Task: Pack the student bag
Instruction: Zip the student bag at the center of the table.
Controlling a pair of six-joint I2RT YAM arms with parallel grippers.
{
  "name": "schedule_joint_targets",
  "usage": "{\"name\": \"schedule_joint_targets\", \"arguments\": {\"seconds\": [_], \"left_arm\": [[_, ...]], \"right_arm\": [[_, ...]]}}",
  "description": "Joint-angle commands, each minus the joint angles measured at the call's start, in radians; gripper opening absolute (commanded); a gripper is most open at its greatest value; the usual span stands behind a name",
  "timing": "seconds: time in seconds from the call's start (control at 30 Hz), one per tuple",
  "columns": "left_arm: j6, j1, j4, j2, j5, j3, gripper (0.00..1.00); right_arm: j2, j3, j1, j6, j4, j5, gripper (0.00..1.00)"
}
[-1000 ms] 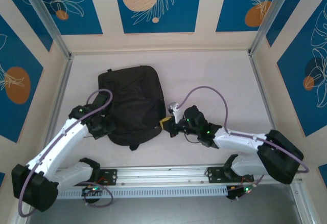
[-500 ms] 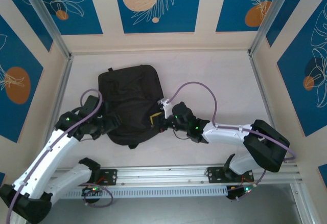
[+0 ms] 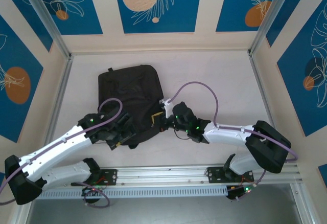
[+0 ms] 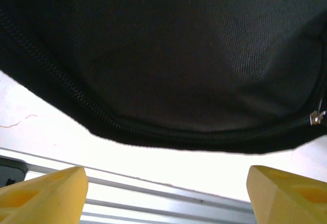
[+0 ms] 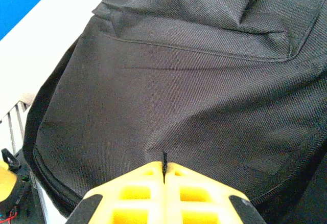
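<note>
student bag (image 3: 130, 98) flat on worktop (image 3: 219, 75), left of centre in top view. left gripper (image 3: 121, 133) at bag's lower edge, spread wide, nothing between the fingers. right gripper (image 5: 164, 173) at bag's right edge, fingers pressed together against the fabric; can't tell if any cloth is caught.
</note>
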Motion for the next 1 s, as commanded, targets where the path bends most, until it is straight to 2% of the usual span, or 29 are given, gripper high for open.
{"name": "schedule_joint_targets", "arguments": {"seconds": [0.0, 0.2, 0.37, 0.47, 0.53, 0.63, 0.77, 0.97], "left_arm": [[-0.056, -0.006, 0.018, 0.026, -0.056, 0.015, 0.81], [-0.057, 0.007, 0.058, 0.065, -0.068, -0.014, 0.76], [-0.038, 0.013, 0.085, 0.097, -0.062, -0.022, 0.65], [-0.030, 0.013, 0.100, 0.104, -0.050, -0.034, 0.51], [-0.027, 0.012, 0.110, 0.096, -0.043, -0.044, 0.38], [-0.026, 0.012, 0.106, 0.078, -0.045, -0.050, 0.19], [-0.013, 0.012, 0.095, 0.053, -0.045, -0.055, 0.01], [0.006, 0.012, 0.087, 0.021, -0.035, -0.076, 0.00]], "right_arm": [[-0.028, 0.025, 0.007, -0.026, 0.009, 0.032, 0.00], [-0.044, 0.025, 0.045, -0.178, -0.051, 0.075, 0.00], [-0.047, 0.028, 0.082, -0.369, -0.093, 0.144, 0.00], [-0.044, 0.040, 0.102, -0.481, -0.123, 0.166, 0.00], [-0.044, 0.041, 0.108, -0.550, -0.127, 0.184, 0.00], [-0.045, 0.040, 0.106, -0.612, -0.118, 0.200, 0.00], [-0.042, 0.045, 0.093, -0.649, -0.117, 0.213, 0.00], [-0.057, 0.035, 0.052, -0.626, -0.111, 0.234, 0.00]]}}
